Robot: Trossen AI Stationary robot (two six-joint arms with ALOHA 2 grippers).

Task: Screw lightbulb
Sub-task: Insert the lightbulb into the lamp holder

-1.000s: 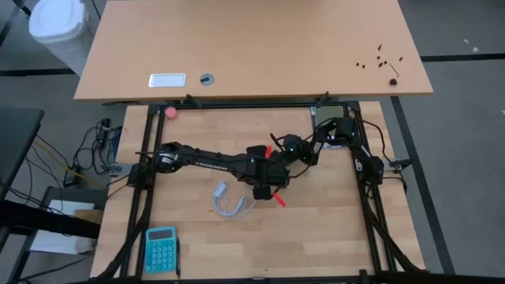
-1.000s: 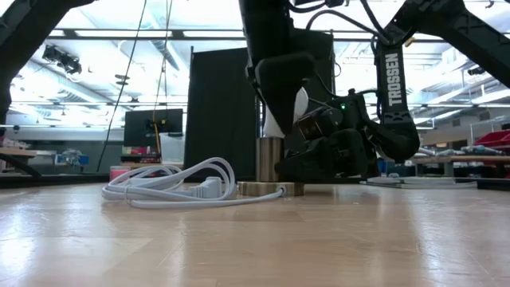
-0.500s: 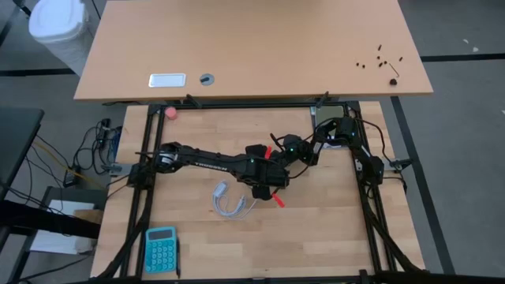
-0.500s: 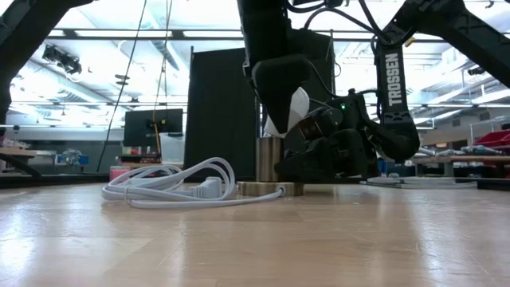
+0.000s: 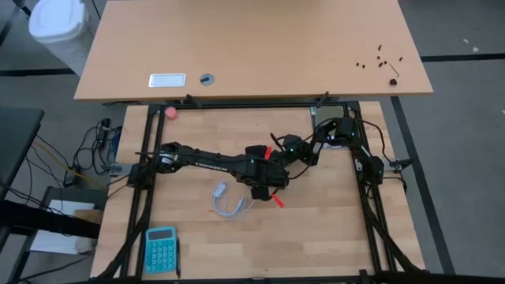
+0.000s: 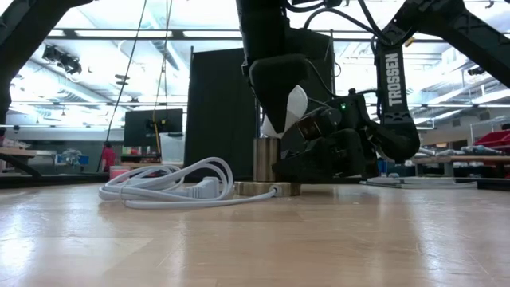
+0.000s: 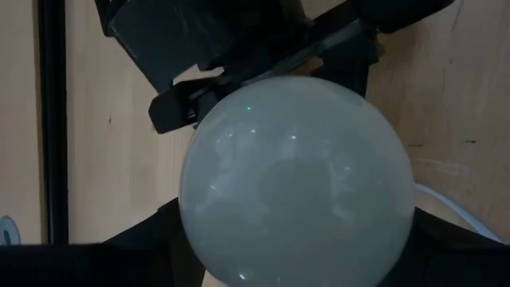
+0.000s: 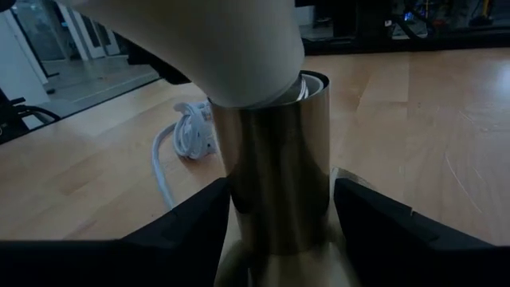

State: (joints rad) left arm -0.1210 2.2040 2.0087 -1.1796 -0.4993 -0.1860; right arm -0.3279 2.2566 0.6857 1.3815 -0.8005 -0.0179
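One lightbulb [image 6: 288, 108] sits with its narrow end down in the top of a shiny metal tube [image 8: 275, 175], which is the socket, and the bulb leans a little to one side. In the left wrist view the lightbulb [image 7: 296, 179] looks like a big white ball that fills most of the picture. The left gripper [image 6: 275, 88] comes down from above and is wrapped around the round top of the bulb, with a dark finger on each side of it, but it is hard to tell if the fingers press on the glass or just stand close to it. The socket tube stands up from a flat round base [image 6: 267, 189] on the wooden table [image 5: 316, 229]. The right gripper [image 8: 279, 219] is low down by the table, with one finger [image 8: 191, 227] on each side of the tube near its bottom; its jaws are part way open around the tube, and it is not clear if they touch it. From above, both dark arms meet near the middle of the table, the left gripper [image 5: 263, 180] just beside the right gripper [image 5: 293, 151]. A white cord [image 6: 163, 185] lies in loops on the table next to the socket base. A blue calculator [image 5: 160, 248] lies near the front left corner, well apart from the arms. A small pink ball [image 5: 171, 112] rests at the back edge on the left.
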